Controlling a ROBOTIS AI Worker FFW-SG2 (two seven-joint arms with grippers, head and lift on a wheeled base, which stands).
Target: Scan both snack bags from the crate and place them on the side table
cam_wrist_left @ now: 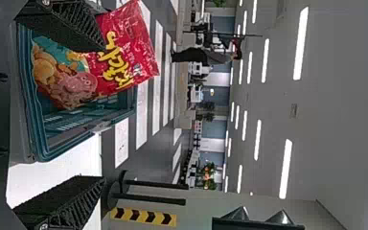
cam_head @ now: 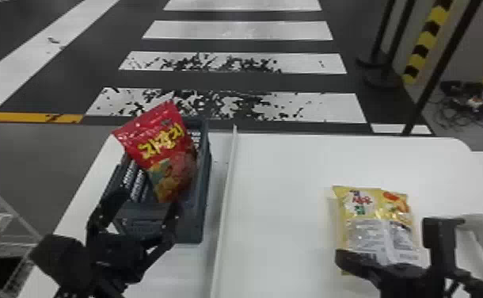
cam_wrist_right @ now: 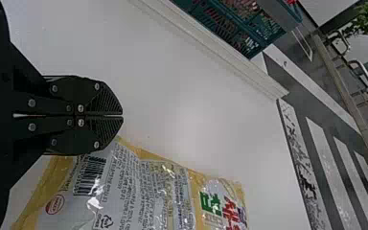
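My left gripper (cam_head: 143,206) is at the crate's near end, its fingers spread apart. The red snack bag (cam_head: 161,152) leans up out of the dark crate (cam_head: 203,190). In the left wrist view my left gripper (cam_wrist_left: 101,112) stands open; its upper finger overlaps the red bag (cam_wrist_left: 124,52), which rises from the crate (cam_wrist_left: 67,148). My right gripper (cam_head: 343,258) is low beside the yellow snack bag (cam_head: 379,222), which lies on the white table (cam_head: 284,178) with its printed side up. In the right wrist view the right gripper (cam_wrist_right: 122,116) is shut beside the yellow bag (cam_wrist_right: 148,191).
A raised white strip (cam_head: 225,206) runs along the table between the crate and the yellow bag. At the right stands a pale handheld scanner (cam_head: 480,222). A wire rack (cam_head: 5,222) is at the lower left, and black posts (cam_head: 383,43) stand beyond the table.
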